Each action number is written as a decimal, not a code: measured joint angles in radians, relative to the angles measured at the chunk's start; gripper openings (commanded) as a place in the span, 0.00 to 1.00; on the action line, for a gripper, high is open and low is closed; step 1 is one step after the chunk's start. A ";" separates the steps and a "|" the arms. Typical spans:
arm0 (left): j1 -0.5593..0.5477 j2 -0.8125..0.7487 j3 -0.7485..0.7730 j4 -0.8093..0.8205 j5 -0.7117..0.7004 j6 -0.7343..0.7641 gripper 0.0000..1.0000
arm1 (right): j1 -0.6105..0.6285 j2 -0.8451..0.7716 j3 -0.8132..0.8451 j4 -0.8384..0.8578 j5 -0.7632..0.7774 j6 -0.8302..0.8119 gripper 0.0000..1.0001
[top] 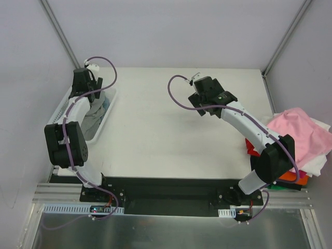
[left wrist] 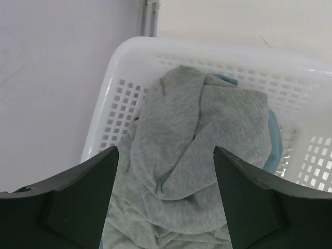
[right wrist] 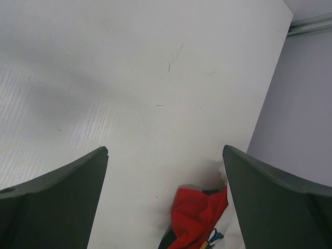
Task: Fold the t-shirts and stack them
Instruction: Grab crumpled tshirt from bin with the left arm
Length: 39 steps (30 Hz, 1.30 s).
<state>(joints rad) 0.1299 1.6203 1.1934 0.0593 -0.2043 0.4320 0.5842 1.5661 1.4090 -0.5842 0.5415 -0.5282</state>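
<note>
Top external: L gripper (top: pixel 89 78) sits over basket (top: pixel 108 116) at left edge of table (top: pixel 171 140). R gripper (top: pixel 207 96) hangs over bare mid-table, far half. Heap at right edge, beside R arm base: pink tee (top: pixel 298 129) on top, white tee (top: pixel 319 165) under it, orange tee (top: pixel 292 179) lower. Heap looks loose, not squared; can't tell if any of it is folded.

L wrist: fingers spread wide, nothing between them, aimed down at grey tee (left wrist: pixel 176 140). It lies crumpled on top in basket and covers most of it. Blue tee (left wrist: pixel 272 137) peeks out under its right side. No contact w/ cloth seen; tips appear above it.

R wrist: fingers likewise released, empty. Only table below, red tee (right wrist: pixel 194 215) at frame's lower edge.

Judgement: step = fetch grey tee from basket. It's topmost, so first pick. L arm takes it bc basket is on its side; the open jaws straddle a raised fold, a good pinch pt. R probably parks over the clear area where the tee gets spread, ready to take a 2nd corner. Risk: pinch drags blue tee along or catches a slat. Task looks early, w/ nothing laid out for folding.
</note>
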 measured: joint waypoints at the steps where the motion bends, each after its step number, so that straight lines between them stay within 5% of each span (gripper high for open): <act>1: 0.006 0.029 0.028 -0.018 0.019 -0.003 0.74 | 0.000 0.000 0.000 0.000 -0.002 0.000 0.97; 10: 0.018 0.187 0.201 -0.216 0.230 -0.068 0.74 | 0.000 0.000 0.000 -0.004 -0.026 0.000 0.97; 19: 0.042 0.273 0.279 -0.271 0.257 -0.087 0.64 | 0.000 0.000 0.000 -0.010 -0.048 0.000 0.97; 26: 0.051 0.312 0.282 -0.284 0.261 -0.095 0.33 | 0.000 0.000 0.000 -0.012 -0.058 0.000 0.97; 29: 0.055 0.323 0.282 -0.285 0.276 -0.100 0.15 | 0.000 0.000 0.000 -0.014 -0.061 0.000 0.97; 30: 0.055 0.325 0.282 -0.285 0.279 -0.101 0.00 | 0.000 0.000 0.000 -0.016 -0.061 0.000 0.97; 39: 0.056 0.326 0.282 -0.290 0.311 -0.103 0.00 | 0.000 0.000 0.000 -0.028 -0.078 0.000 0.97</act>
<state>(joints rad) 0.1856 1.9461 1.4750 -0.2302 0.1070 0.3286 0.5842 1.5661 1.4094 -0.6125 0.4637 -0.5278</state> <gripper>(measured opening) 0.039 0.967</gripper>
